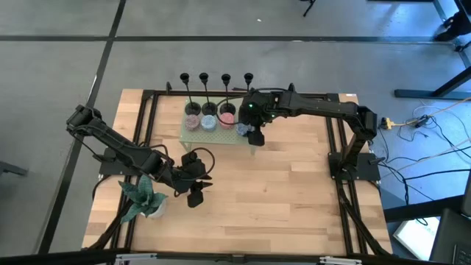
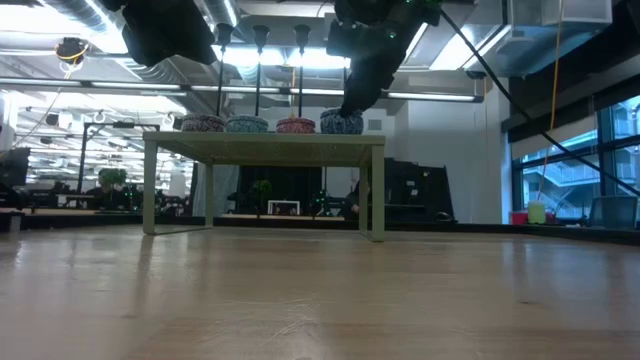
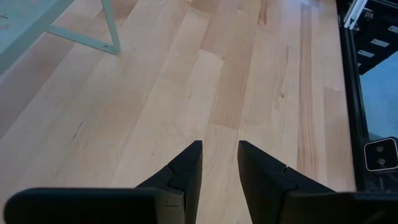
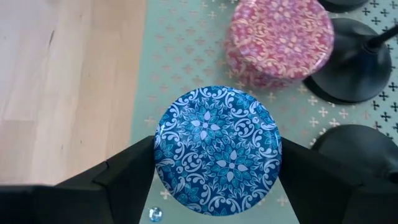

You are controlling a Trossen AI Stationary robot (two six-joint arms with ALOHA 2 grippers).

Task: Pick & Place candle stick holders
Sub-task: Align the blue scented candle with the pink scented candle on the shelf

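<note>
The four black candle stick holders (image 1: 215, 79) are standing in a row along the far edge of the small green stand (image 1: 213, 136) on the worktop (image 1: 294, 184). The right tool (image 4: 217, 168) is sitting clamped on a blue patterned candle (image 4: 217, 149) beside a pink candle (image 4: 280, 38). The left tool (image 3: 219, 163) is hovering narrowly apart, empty, over the worktop near a potted plant (image 1: 143, 197).

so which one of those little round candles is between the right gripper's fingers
The blue patterned candle, at the right end of the row on the small green stand. The right gripper has a finger on each side of it; the pink candle beside it stands free.
</note>
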